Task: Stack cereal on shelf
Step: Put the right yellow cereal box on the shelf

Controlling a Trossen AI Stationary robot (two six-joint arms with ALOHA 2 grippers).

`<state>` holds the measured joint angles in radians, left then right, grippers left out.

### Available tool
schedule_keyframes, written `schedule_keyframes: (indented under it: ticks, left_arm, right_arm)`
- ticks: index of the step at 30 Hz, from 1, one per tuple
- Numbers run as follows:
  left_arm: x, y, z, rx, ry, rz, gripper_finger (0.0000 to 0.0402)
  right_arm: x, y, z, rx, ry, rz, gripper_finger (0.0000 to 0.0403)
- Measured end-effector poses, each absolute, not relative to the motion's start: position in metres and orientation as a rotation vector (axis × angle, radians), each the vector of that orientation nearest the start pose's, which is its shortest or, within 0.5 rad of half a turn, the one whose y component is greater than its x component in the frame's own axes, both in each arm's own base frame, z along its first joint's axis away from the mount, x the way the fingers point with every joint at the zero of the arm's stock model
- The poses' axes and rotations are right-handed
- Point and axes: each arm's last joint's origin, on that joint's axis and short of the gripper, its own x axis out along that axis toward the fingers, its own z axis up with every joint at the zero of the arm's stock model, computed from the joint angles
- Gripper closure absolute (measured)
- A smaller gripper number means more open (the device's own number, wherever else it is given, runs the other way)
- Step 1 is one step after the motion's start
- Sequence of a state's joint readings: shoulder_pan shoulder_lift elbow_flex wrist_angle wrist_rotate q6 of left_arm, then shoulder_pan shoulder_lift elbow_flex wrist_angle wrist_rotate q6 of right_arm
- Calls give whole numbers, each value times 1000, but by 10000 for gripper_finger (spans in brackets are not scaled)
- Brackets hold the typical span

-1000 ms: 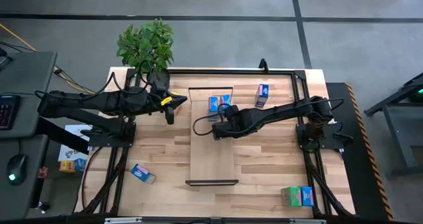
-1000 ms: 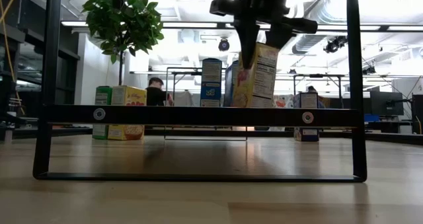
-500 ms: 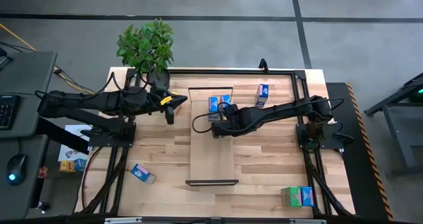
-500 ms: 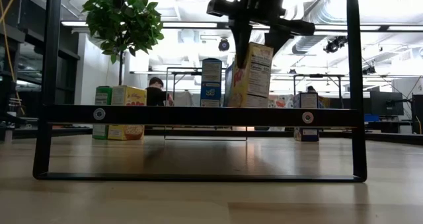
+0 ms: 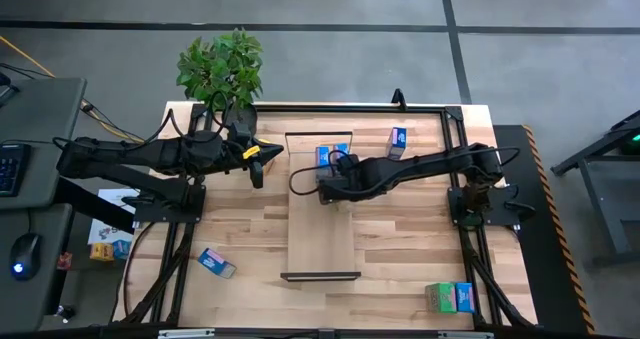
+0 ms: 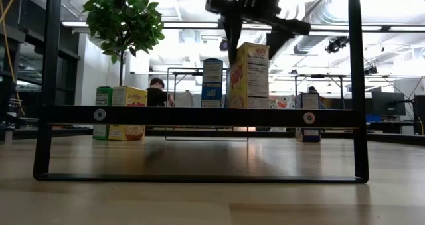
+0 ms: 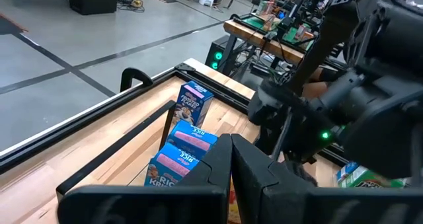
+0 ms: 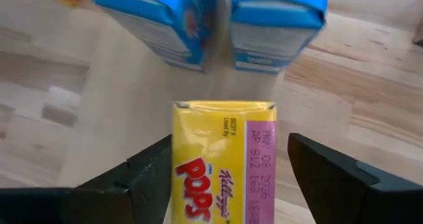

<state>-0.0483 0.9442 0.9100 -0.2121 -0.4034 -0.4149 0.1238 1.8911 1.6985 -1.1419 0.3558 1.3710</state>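
Yellow cereal box [image 8: 223, 164] is flanked by the right gripper [image 5: 330, 186], jaws released, on the shelf [image 5: 322, 247] | two blue boxes [image 5: 331, 156] seen just beyond | left gripper [image 5: 256, 166]: jaws shut, parked beside the shelf.

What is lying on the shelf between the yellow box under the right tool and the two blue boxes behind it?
Nothing. In the right wrist view, only bare shelf shows between the yellow box and the two blue boxes.
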Motion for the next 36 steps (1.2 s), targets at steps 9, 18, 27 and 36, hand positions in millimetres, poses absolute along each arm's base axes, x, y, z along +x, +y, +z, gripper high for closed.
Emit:
schedule_keyframes:
  ticks: [9, 18, 27, 36]
  left_arm:
    - [204, 2, 346, -355, 164, 398, 402]
    - [204, 2, 346, -355, 164, 398, 401]
    - [204, 1, 346, -382, 157, 400, 402]
    - [204, 2, 347, -384, 144, 410, 401]
  right_arm:
    - [375, 33, 306, 740, 933, -924, 125]
    - [350, 37, 335, 410, 1161, -864, 132]
    - [302, 61, 311, 348, 1344, -723, 261]
    - [257, 70, 258, 853, 723, -585, 380]
